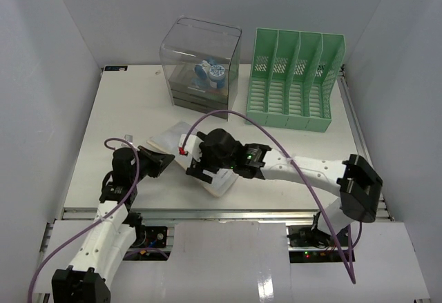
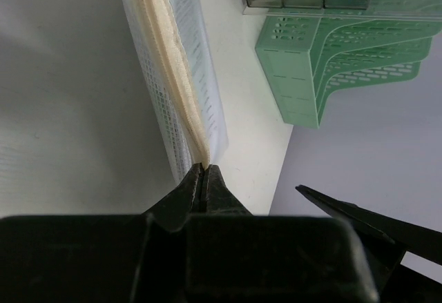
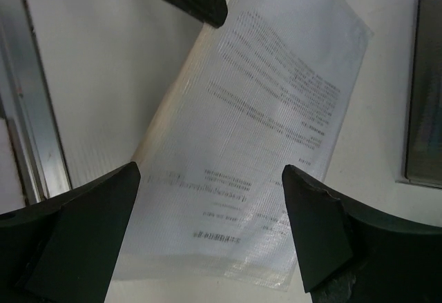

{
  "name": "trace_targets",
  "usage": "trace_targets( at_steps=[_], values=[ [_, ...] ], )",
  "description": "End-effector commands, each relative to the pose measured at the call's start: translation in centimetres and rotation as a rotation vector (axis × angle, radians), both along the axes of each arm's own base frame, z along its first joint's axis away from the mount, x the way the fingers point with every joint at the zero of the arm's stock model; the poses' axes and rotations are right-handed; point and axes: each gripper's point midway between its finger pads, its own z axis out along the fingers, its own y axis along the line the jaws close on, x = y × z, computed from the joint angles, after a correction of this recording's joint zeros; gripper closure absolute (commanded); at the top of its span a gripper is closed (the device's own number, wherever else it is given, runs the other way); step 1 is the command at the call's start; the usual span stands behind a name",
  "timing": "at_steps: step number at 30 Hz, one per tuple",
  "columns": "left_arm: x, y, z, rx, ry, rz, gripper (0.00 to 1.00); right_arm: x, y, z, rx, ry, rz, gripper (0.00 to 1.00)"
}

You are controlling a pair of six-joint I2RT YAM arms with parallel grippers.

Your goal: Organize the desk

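So, the desk (image 1: 124, 110) fills the space between the white walls (image 1: 62, 54), with an aluminium rail (image 1: 221, 213) along its front edge and both arm bases just below it. Far right corner: green file rack (image 1: 293, 82), upright, slots open toward the front. Far edge, just left of the rack: clear drawer box (image 1: 200, 61) with blue-white rolls (image 1: 210, 74) inside. Mid-desk, nearer the front edge, a sleeved booklet (image 1: 171, 136) sits angled. At its left side the left claw (image 2: 204, 175) is clenched, tips pinched on the cream page edge. Over its printed face the right claw (image 3: 210, 172) hangs released, fingers spread wide.
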Motion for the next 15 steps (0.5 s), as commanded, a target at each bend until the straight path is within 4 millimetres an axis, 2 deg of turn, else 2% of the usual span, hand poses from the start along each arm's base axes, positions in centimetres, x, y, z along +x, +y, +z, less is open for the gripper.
trace_targets(
  at_steps=[1,3,6,8,12,15],
  values=[
    [0.8,-0.9,2.9,-0.046,-0.043,-0.016,1.0,1.6,2.5,1.4,0.0,-0.004,-0.233,0.1],
    [0.8,-1.0,3.1,-0.047,-0.045,-0.021,1.0,0.9,3.7,0.1,-0.032,-0.011,-0.241,0.1],
    [0.8,-1.2,3.4,-0.044,-0.055,-0.03,1.0,1.7,5.0,-0.6,-0.073,-0.088,-0.309,0.1],
    [0.7,-1.3,3.7,-0.046,-0.062,-0.034,1.0,2.7,5.2,-2.3,-0.131,-0.122,-0.362,0.1],
    [0.5,-1.4,3.9,-0.047,-0.068,-0.041,1.0,2.8,5.3,-3.5,-0.162,-0.115,-0.372,0.08],
    [0.5,-1.5,4.0,-0.048,-0.074,-0.046,1.0,2.9,4.6,-4.5,-0.187,-0.131,-0.375,0.01]
  ],
)
